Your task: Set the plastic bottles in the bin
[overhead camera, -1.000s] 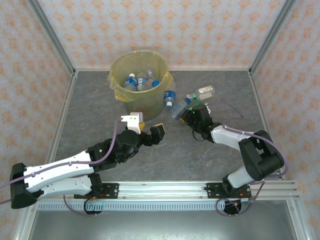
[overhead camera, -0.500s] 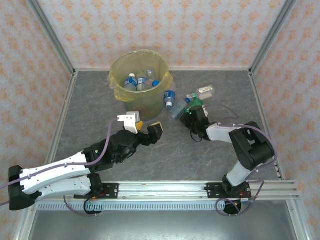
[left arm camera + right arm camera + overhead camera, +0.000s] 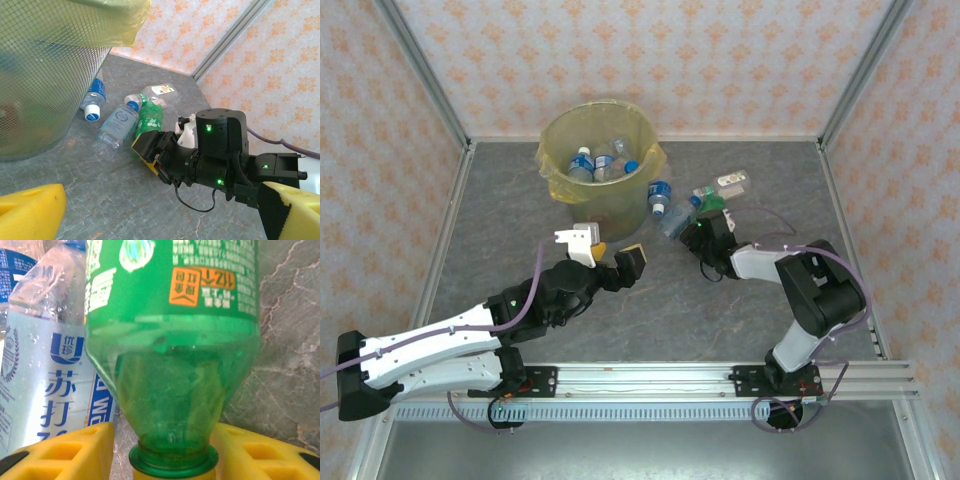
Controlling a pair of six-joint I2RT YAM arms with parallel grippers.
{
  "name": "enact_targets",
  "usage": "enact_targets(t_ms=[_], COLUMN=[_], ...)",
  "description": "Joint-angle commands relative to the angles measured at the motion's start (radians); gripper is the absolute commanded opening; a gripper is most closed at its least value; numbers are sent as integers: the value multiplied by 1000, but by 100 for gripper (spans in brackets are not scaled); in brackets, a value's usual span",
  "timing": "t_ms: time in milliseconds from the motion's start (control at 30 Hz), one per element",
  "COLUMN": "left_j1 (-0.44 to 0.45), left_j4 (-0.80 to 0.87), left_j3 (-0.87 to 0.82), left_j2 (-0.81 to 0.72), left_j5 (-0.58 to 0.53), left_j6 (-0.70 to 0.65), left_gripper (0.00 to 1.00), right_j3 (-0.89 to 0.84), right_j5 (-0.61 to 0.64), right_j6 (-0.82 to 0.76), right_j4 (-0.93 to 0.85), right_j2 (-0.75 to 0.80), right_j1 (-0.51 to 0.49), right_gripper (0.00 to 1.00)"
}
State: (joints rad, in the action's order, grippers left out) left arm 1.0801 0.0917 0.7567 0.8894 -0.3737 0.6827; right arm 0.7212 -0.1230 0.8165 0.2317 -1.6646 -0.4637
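The green bottle (image 3: 170,340) lies on the table with its neck between the yellow fingers (image 3: 65,452) of my right gripper (image 3: 172,457). The jaws stand open, with a thin gap left of the neck. A clear blue-labelled bottle (image 3: 50,350) lies against the green one. From above, the right gripper (image 3: 705,228) sits at this bottle cluster: green bottle (image 3: 712,203), clear bottle (image 3: 675,220), another (image 3: 731,182). One more bottle (image 3: 659,196) lies by the bin (image 3: 552,150), which holds several bottles (image 3: 582,165). My left gripper (image 3: 610,250) hovers open and empty near the bin.
The yellow-bagged mesh bin wall (image 3: 40,75) stands close at the left of the left wrist view. The right arm's purple cable (image 3: 785,215) loops over the table at the right. Metal frame posts and patterned walls enclose the grey table (image 3: 520,230).
The right gripper's jaws have narrowed around the green bottle's neck, and its arm has folded closer to the cluster. The left arm shifted slightly, then held still.
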Motion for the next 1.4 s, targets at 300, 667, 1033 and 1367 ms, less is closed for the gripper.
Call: enact_targets(t_ms=[300,667,1033,1367], left_j1=[7,6,6,7], left_j4=[2,5,11,-5], left_j3=[0,13,15,6], left_j2=[-6,-6,-10,-19], left_j5=[-18,-19,-22,-58], left_j6=[-9,-15,-12,-5], left_gripper=[99,99,99,99], right_j3=[61,58,35,-2], right_j5=[92,75,100,161], right_j6=[-67,-63,-70,-134], right_j4=[-47,-42,-49,-127], right_j2=[-23,-39,9,225], right_j1=[12,16,16,15], right_gripper=[51,45,25,25])
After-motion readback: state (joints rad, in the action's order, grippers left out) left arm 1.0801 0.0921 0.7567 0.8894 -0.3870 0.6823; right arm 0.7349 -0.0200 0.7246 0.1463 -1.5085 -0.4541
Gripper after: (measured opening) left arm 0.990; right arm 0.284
